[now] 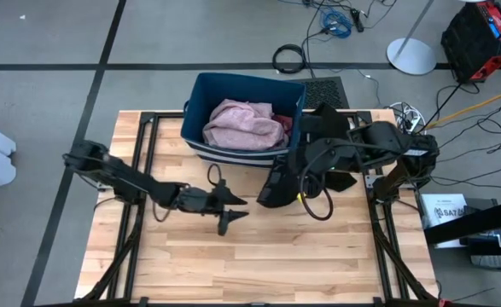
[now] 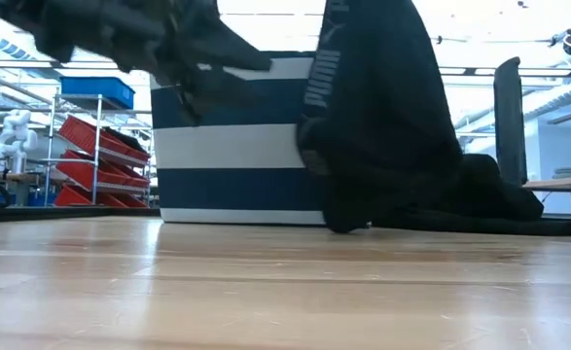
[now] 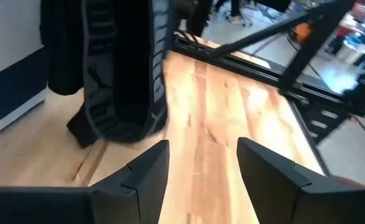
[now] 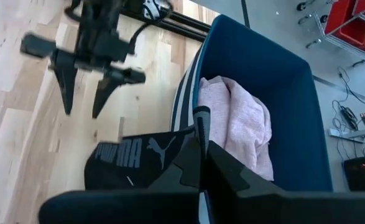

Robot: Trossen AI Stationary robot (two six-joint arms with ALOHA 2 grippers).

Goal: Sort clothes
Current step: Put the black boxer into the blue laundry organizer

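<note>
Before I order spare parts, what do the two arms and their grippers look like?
Both arms are dark, near-black jointed links. The left gripper has two slim pointed fingers on a crossbar; up close, its fingers are broad, angular and matte charcoal. The right gripper matches. A black cable loop with a yellow mark hangs under the right arm.

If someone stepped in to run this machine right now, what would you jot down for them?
Right gripper: shut on the black garment, holding it up beside the bin, its lower end on the table.
Left gripper: open, empty, over the table in front of the bin.
Pink garment: already in the bin, with a bit of maroon fabric beside it.
More black fabric lies on the table by the right arm.
Done: pink piece binned. Left: put the black garment where it belongs, then deal with the remaining black fabric.
</note>
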